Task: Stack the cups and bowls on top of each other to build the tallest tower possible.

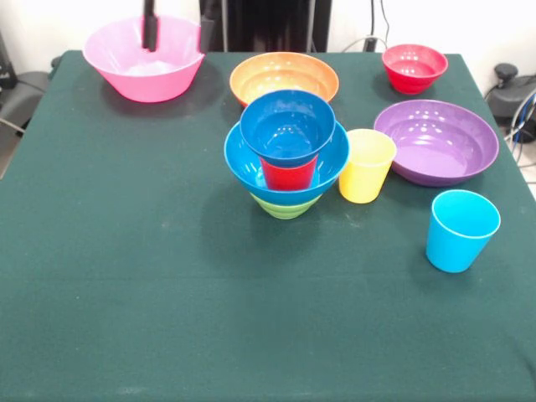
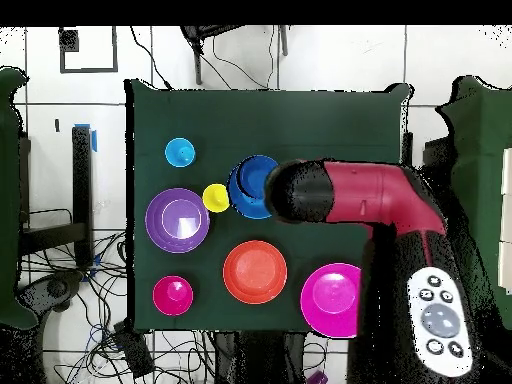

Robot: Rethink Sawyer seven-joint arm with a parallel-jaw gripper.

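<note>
The tower stands mid-table: the green bowl at the bottom, the large blue bowl in it, the red cup inside that, and the small blue bowl on top. In the overhead view it shows as a blue round, partly under the arm. The sky-blue cup stands alone and upright. The yellow cup stands beside the tower. My gripper is high at the top edge, in line with the pink bowl. It is open and empty.
The orange bowl sits behind the tower. The purple bowl and the small red bowl are at the right. The pink bowl also shows in the overhead view. The table has a green cloth.
</note>
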